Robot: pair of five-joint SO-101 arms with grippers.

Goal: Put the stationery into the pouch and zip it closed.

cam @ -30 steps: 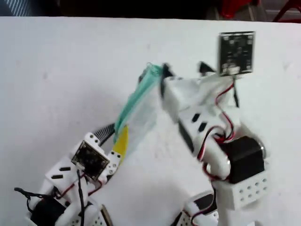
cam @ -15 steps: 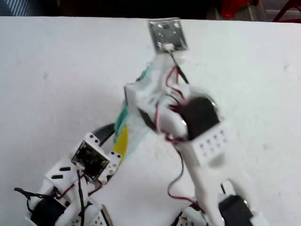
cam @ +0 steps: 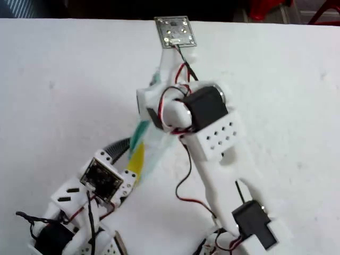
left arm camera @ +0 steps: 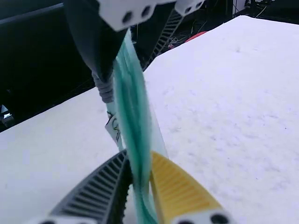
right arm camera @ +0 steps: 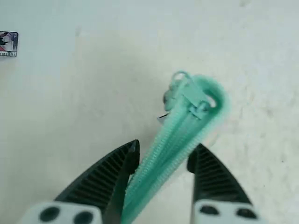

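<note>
White tabletop (cam: 64,79), dark room past the far edge. Pouch (cam: 142,139) held on edge, green zipper band uppermost. Left hand (left arm camera: 139,161) clenched on one end of the band. Right hand (right arm camera: 163,151) near the zipper pull (right arm camera: 189,93), fingers (right arm camera: 117,172) parted either side of the band, not pinching. Right arm (cam: 207,127) hides the pouch's middle from above. Small printed card (right arm camera: 7,43) lying well apart.

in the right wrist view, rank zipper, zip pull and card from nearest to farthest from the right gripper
1. zipper: between the jaws of the right gripper.
2. zip pull: at the far end of the pouch.
3. card: on the table, far off to one side.
</note>
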